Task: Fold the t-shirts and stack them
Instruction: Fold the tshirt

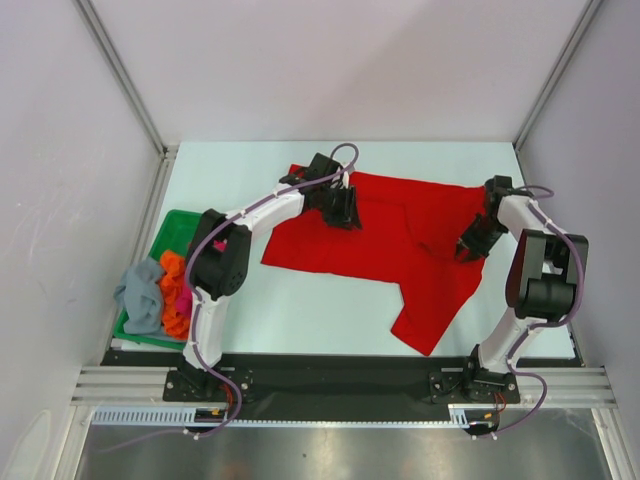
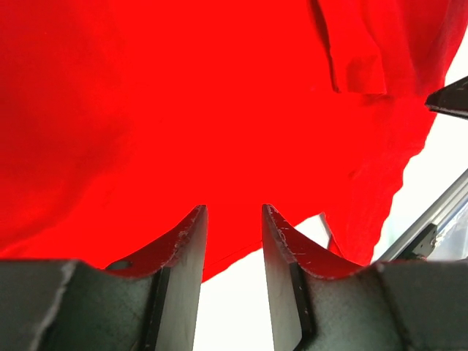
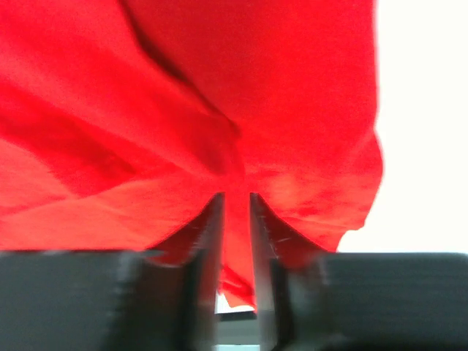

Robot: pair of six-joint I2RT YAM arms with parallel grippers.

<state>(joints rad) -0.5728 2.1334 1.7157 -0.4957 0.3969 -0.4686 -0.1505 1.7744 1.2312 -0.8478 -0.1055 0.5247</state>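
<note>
At the near left, a green tray [image 1: 178, 220] is holding a bunched grey-blue t-shirt [image 1: 140, 293] that is spilling over its left rim, an orange t-shirt [image 1: 173, 268] and a magenta-pink t-shirt [image 1: 186, 298]. The red t-shirt [image 1: 380, 250] is lying spread across the middle of the counter [image 1: 300, 315], with one corner reaching toward the near edge. The right tool [image 1: 468, 250] is sitting at its right edge, jaws nearly together with red cloth showing in the slit. I cannot tell whether they are pinching it. Farther back, the left tool [image 1: 343, 212] is sitting over the shirt's far-left part, jaws standing apart and clamping nothing.
</note>
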